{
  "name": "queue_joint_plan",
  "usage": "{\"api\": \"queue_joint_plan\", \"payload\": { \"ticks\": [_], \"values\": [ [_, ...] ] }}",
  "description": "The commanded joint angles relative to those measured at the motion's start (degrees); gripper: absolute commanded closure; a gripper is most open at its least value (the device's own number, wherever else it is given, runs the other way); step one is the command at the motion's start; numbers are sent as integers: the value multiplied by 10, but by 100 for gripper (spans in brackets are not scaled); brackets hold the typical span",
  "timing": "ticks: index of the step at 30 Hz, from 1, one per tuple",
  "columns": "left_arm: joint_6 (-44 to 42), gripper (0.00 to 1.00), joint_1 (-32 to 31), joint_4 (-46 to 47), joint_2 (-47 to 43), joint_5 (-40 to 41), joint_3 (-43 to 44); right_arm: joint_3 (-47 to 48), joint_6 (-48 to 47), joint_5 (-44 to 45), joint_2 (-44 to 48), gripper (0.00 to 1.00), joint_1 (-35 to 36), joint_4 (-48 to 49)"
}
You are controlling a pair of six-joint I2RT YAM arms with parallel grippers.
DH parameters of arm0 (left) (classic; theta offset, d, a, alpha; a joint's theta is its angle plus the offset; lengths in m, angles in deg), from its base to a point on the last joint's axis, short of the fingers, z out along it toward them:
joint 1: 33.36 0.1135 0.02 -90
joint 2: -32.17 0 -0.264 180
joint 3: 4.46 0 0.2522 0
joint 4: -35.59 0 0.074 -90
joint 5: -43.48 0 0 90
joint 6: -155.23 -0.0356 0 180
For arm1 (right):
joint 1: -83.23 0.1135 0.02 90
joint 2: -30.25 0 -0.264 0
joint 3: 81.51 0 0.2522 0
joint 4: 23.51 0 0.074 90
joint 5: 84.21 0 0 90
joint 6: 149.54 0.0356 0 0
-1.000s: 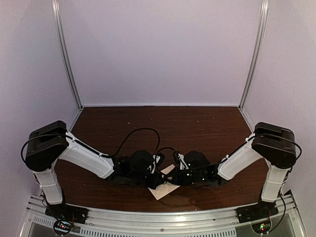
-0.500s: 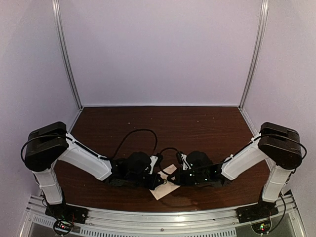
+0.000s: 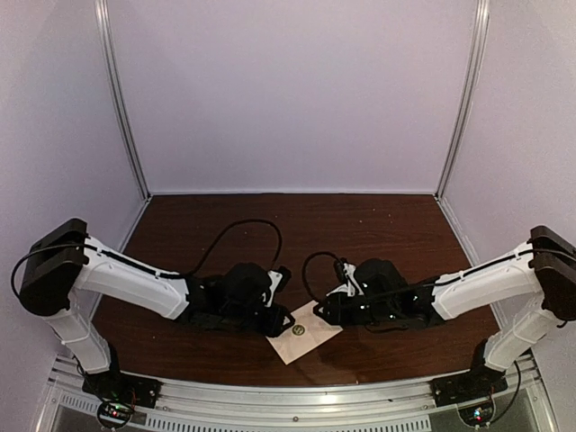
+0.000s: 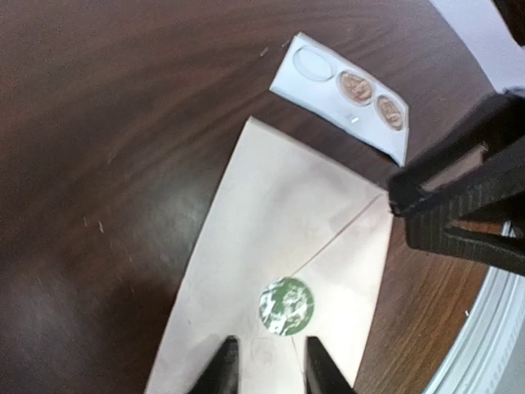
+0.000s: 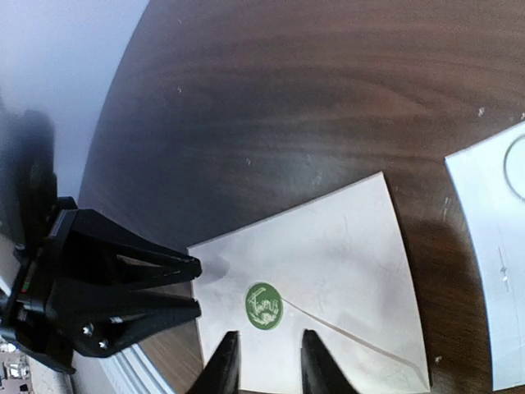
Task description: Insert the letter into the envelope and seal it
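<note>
Desk (image 3: pixel 360 225): dark brown wood-grain top, polished; it showed a soft sheen in the left wrist view. The enclosure had a plain pale lilac-white back wall (image 3: pixel 288 90), with a matching left wall (image 3: pixel 45 135) and right wall (image 3: pixel 531 135), all unmarked. Thin metal posts stood at the rear corners, left post (image 3: pixel 121 99) and right post (image 3: pixel 463 99), each leaning outward toward the top. A ribbed aluminium rail (image 3: pixel 288 396) ran along the desk's near edge. Light was diffuse and even.
</note>
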Motion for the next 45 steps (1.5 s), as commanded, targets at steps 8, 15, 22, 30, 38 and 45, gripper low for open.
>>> {"api": "queue_joint_plan", "payload": {
  "ticks": [8, 15, 22, 30, 38, 45],
  "values": [
    [-127, 19, 92, -65, -72, 30, 120, 131, -204, 110, 111, 0, -70, -190],
    [-190, 16, 260, -10, -58, -8, 121, 162, -281, 77, 106, 0, -235, -181],
    [-188, 16, 533, 113, -99, -91, 10, 114, -351, 54, 178, 0, -455, -112],
    [-225, 13, 679, 295, -211, 46, -160, -62, -375, 71, 257, 0, -642, 105],
    [-299, 12, 678, 458, -232, 107, -275, -152, -410, 115, 211, 0, -650, 265],
    [-303, 11, 678, 466, -241, 133, -294, -171, -402, 111, 217, 0, -650, 279]
  ]
}}
